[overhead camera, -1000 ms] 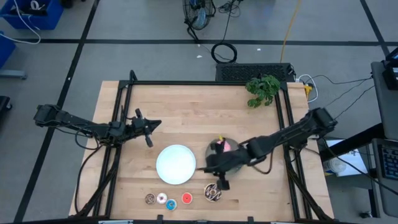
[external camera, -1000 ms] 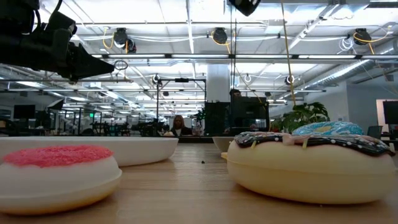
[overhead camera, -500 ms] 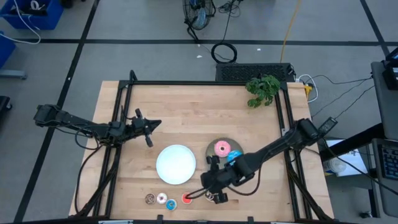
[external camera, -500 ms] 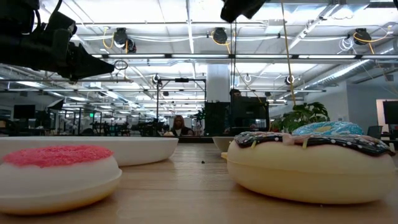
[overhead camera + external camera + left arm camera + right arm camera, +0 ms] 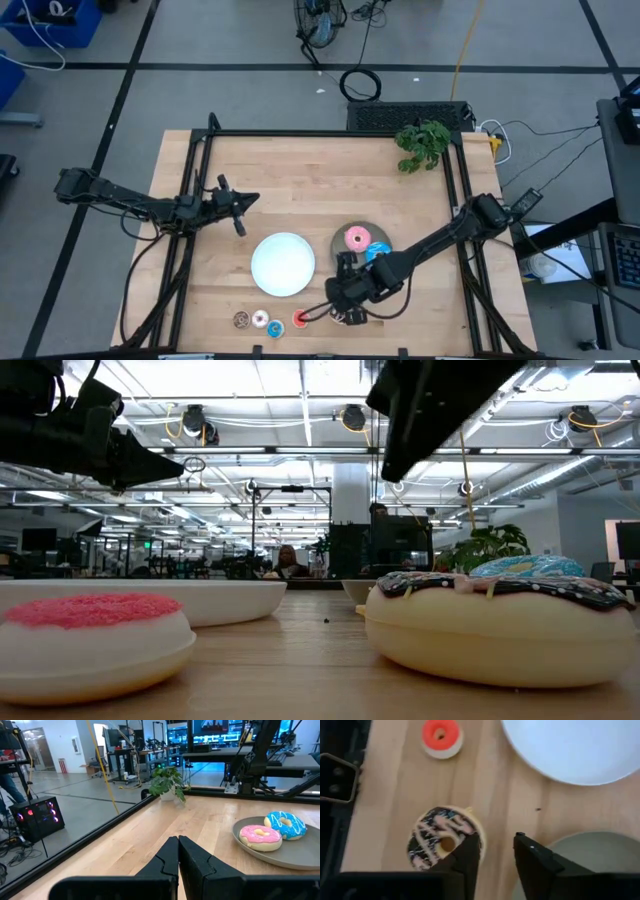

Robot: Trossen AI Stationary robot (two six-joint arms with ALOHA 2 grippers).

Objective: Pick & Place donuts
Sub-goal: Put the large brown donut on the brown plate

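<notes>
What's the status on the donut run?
Right gripper open, above the chocolate donut, nothing held. Left gripper shut, parked far left. Pink donut and blue donut on grey plate. Nothing in the way.

No legible text or labels.

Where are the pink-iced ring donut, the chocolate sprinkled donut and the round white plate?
Pink-iced ring donut (image 5: 260, 836): left wrist view, on its pink icing.
Chocolate sprinkled donut (image 5: 431, 840): right wrist view, on its dark icing beside the hole.
Round white plate (image 5: 282, 263): high view, on its bare centre.
</notes>
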